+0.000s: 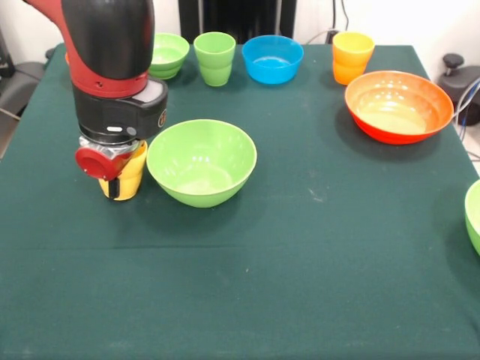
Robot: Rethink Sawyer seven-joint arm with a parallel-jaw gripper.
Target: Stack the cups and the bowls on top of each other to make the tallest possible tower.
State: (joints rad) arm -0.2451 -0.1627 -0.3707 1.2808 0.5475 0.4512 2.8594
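The arm's bulk hides the top of the yellow cup [127, 178] and most of the gripper [114, 187], so only one dark finger shows against the cup's front and I cannot tell whether the cup is pinched; a green bowl [474, 214] is cut off by the right edge. Just beside the yellow cup sits a large green bowl [201, 162]. Along the far edge stand a small green bowl [168, 55], a green cup [214, 58], a blue bowl [272, 58] and an orange cup [352, 57], with an orange-red bowl [398, 106] nearer.
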